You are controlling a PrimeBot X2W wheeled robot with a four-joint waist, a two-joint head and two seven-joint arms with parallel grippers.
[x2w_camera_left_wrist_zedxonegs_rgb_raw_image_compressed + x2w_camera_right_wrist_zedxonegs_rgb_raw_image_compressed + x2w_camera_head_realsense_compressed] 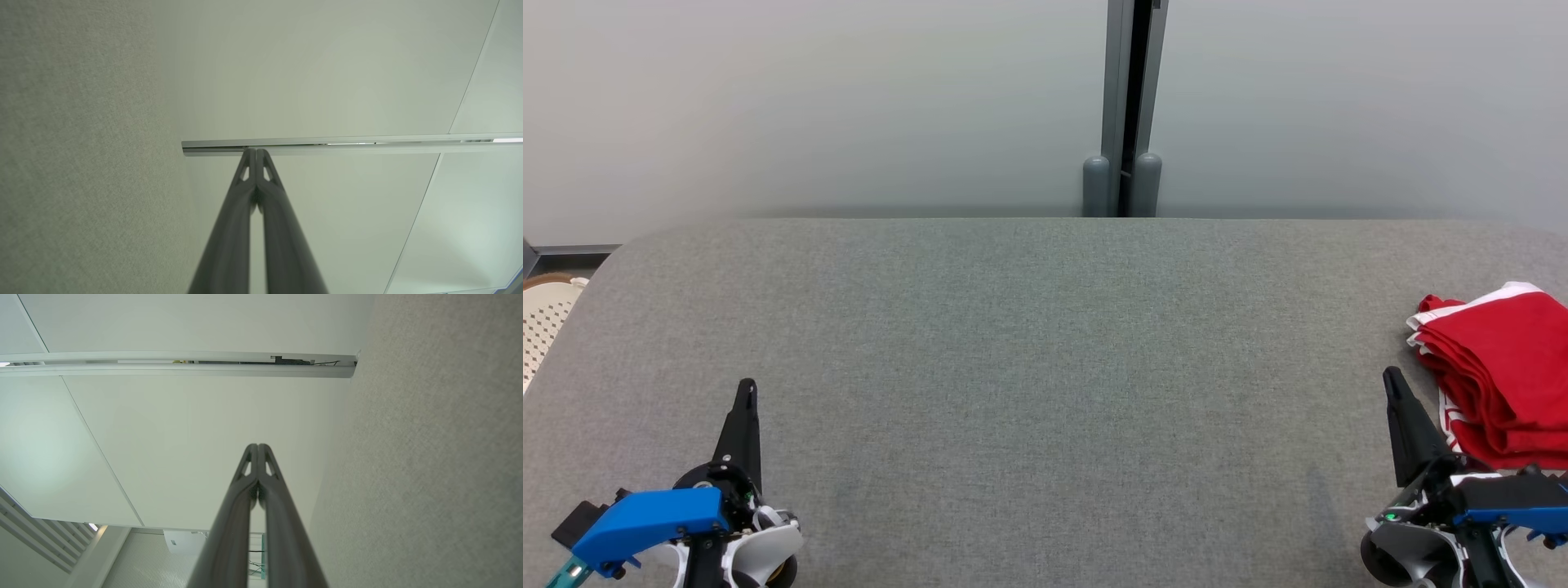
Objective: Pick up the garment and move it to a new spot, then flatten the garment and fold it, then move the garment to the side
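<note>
L gripper (746, 385), R gripper (1391, 376): fingers pressed together, empty. Folded red garment (1511, 367) at 3 o'clock, just beside R gripper. Risk: careless swing could snag it, undo folds.

A: Where do the two arms sit?
B: Low and well apart. The left gripper (746, 385) is at the lower left of the head view and the right gripper (1391, 374) at the lower right, both pointing forward.
A: And the jaws?
B: Pressed together on each, gripping nothing. In the left wrist view the dark fingers (229, 228) meet at their tips, and so do the fingers (286, 531) in the right wrist view.
A: Any tilt?
B: Each leans slightly toward the middle, and blue housings (645, 523) show at both wrists
</note>
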